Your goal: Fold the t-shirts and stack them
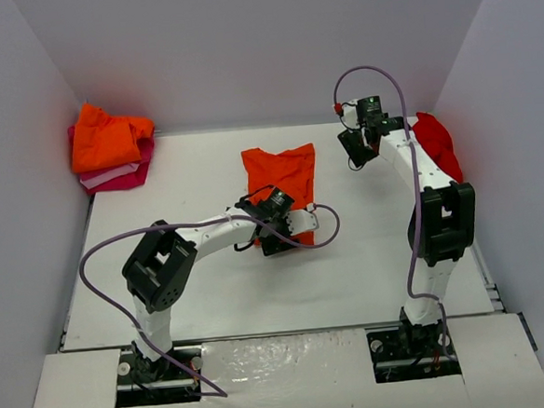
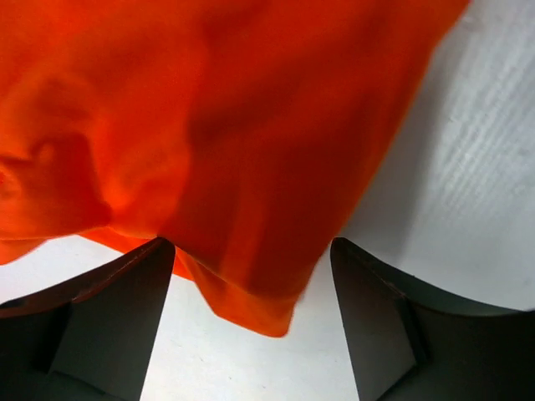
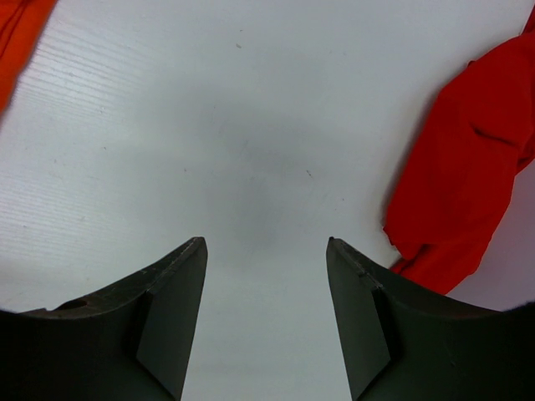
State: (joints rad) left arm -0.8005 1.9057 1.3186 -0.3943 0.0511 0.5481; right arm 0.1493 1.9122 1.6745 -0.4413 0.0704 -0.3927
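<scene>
An orange t-shirt [image 1: 282, 172] lies partly folded in the middle of the table; it fills the top of the left wrist view [image 2: 217, 125]. My left gripper [image 1: 275, 224] is open at its near edge, a corner of the cloth hanging between the jaws [image 2: 251, 251]. A red t-shirt [image 1: 436, 141] lies crumpled at the right wall and shows in the right wrist view [image 3: 468, 175]. My right gripper [image 1: 357, 147] is open and empty over bare table left of it [image 3: 266, 242]. A stack of folded shirts, orange [image 1: 107, 136] on pink [image 1: 116, 176], sits back left.
White walls close in the table on the left, back and right. A purple cable [image 1: 143, 233] loops from the left arm over the table. The table's near edge [image 1: 281, 332] meets the base plate.
</scene>
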